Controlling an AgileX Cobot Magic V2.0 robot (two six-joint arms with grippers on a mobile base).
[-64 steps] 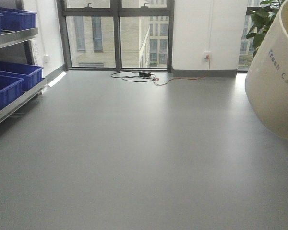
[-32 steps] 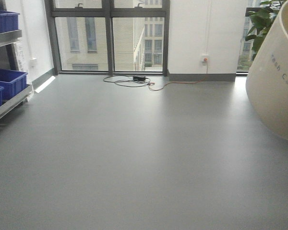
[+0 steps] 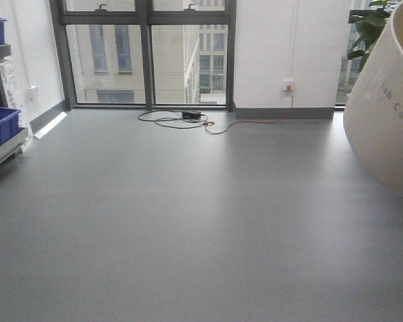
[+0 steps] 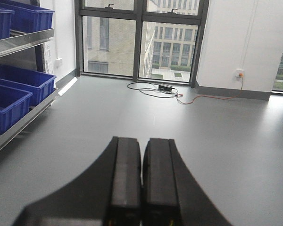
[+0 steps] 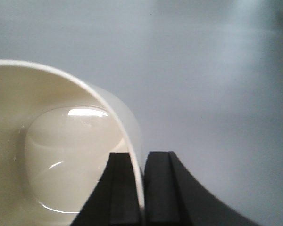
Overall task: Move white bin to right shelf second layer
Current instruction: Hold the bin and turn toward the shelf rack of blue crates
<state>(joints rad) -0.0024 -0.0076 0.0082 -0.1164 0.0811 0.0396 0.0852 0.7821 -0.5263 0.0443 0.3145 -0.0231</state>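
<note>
Grey floor (image 3: 188,221) fills most of the room, bare and evenly lit. Far wall: tall dark-framed windows (image 3: 148,60) with a white panel beside them. Steel rack (image 4: 20,41) on the left side, carrying blue crates (image 4: 9,103) on two levels. White bin (image 3: 389,114) sits at the right edge of the front view, tilted and cut off by the frame, grey lettering on its side; its base is not visible there. Right gripper (image 5: 143,162) is clamped on the bin's rim, one finger inside the wall and one outside, the glossy interior showing to the left. Left gripper (image 4: 142,146) is closed on nothing, pads pressed together, held over open floor well apart from the rack. Potted plant (image 3: 369,27) behind the bin. Cable (image 3: 174,119) coiled on the floor below the windows. Wall socket (image 3: 289,86) on the white panel.
</note>
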